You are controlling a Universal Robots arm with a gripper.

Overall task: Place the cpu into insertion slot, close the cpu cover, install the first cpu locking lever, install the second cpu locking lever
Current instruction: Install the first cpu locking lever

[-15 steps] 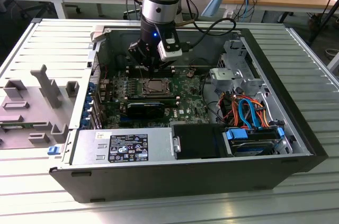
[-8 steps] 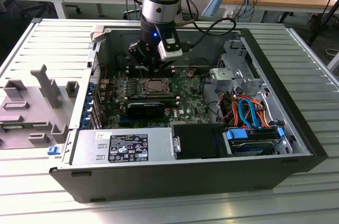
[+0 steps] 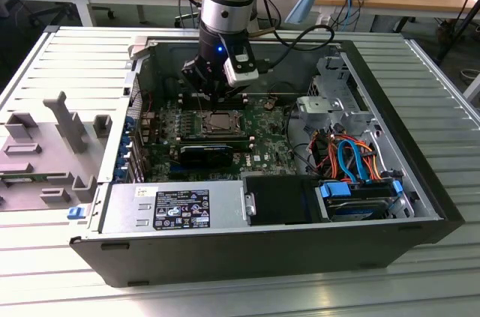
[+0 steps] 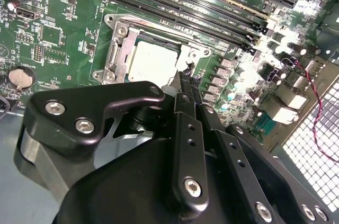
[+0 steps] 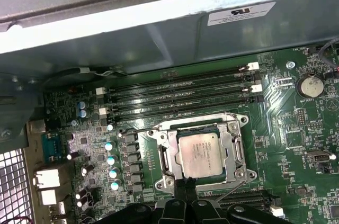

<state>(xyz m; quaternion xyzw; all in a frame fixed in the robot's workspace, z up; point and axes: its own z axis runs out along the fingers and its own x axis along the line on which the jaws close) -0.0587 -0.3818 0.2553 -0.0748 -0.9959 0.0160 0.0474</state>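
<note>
The gripper (image 4: 186, 75) is hovering just over the edge of the insertion slot (image 5: 159, 135) with its narrow fingers (image 5: 183, 195) pressed together and pinching nothing. Just beyond them the cpu (image 5: 200, 154) is lying flat in the slot with the cpu cover (image 5: 231, 147) closed down around it, its silvery top showing through the window. Farther off, the long memory slots (image 5: 180, 99) are running beside the socket across the green board (image 5: 296, 123).

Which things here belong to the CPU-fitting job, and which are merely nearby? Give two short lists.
Job:
the cpu, seated in the insertion slot
the cpu cover, down around it
the gripper, by the socket's edge

Nearby:
memory slots
coin battery
power supply
drive cables
</note>
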